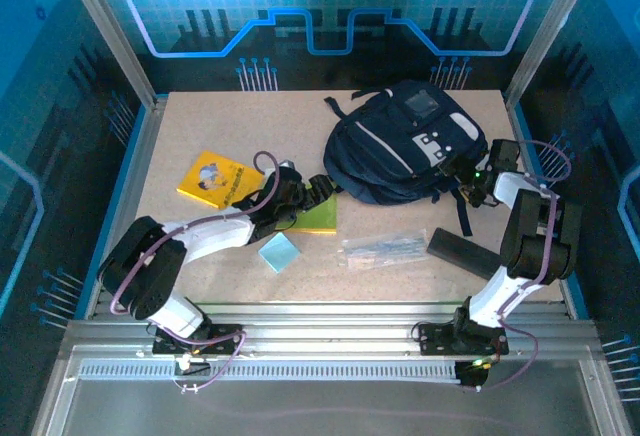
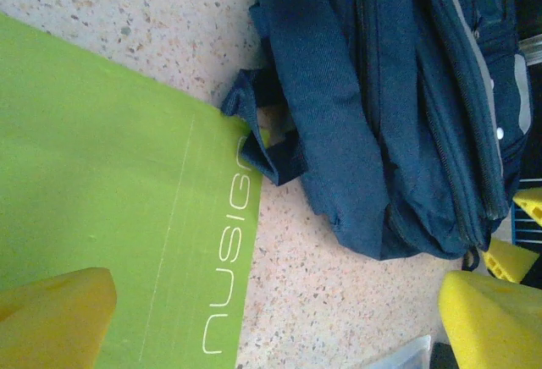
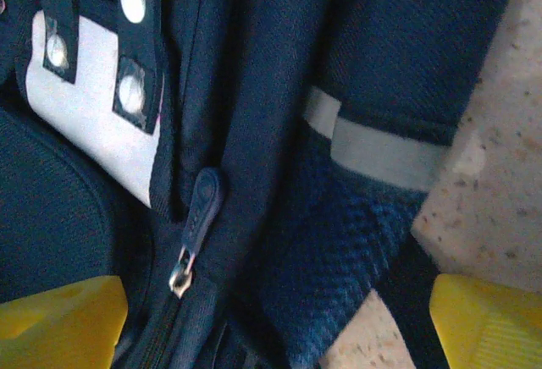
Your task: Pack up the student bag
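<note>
student bag (image 1: pixel 405 141) lies flat on the table (image 1: pixel 200 121), zip side up; nothing of its inside shows. green notebook (image 2: pixel 127 217), white print "nusign", sits just left of the bag, with a bag strap loop (image 2: pixel 267 153) over its edge. left gripper (image 2: pixel 271 327) hangs above the notebook beside the bag, fingers spread wide, holding nothing. right gripper (image 3: pixel 271 322) is over the bag's right side, fingers spread either side of a zip pull (image 3: pixel 199 212), not pinching.
</note>
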